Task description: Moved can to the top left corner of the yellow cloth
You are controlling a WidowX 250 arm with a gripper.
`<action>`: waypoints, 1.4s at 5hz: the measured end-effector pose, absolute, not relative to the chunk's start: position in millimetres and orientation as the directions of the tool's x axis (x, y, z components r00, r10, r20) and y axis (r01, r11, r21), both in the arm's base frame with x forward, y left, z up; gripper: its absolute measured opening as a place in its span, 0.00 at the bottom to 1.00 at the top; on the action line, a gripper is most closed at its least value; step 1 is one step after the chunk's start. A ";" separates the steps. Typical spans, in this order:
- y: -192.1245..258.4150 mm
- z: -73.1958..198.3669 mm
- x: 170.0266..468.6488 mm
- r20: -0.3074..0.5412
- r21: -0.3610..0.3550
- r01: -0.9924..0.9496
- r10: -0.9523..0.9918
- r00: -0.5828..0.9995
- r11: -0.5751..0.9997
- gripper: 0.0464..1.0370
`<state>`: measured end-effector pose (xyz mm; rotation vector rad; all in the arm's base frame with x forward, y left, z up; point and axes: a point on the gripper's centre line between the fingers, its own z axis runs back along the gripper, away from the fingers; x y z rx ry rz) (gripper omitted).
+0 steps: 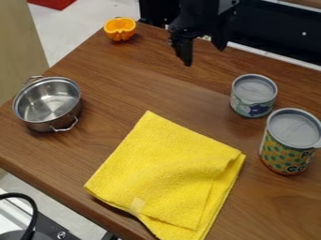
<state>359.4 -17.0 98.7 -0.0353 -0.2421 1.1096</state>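
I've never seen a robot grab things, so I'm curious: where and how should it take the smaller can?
The smaller can stands upright, so probably by its upper side wall, from straight above; that round wall suits a finger on each side. I'd keep both fingers clear of the larger can close beside it.

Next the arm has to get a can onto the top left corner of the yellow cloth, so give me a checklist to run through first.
1. Hand open and empty: ok, fingers apart, nothing between them.
2. Hand at a can: not ok, it touches neither the smaller can nor the larger can.
3. Cans upright: ok, both stand right of the cloth in the view.
4. Which can is meant: cannot tell, two are present.
5. Cloth flat at its right edge: not ok, the layers are uneven there.
6. Pot and orange half off the cloth: ok.
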 end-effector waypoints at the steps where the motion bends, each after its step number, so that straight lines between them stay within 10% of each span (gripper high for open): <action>1: -37.1 112.5 369.8 0.064 -0.178 -0.912 0.929 0.364 0.369 0.96; 7: -104.7 76.0 383.9 -0.173 -0.100 -0.992 0.981 0.091 0.074 0.96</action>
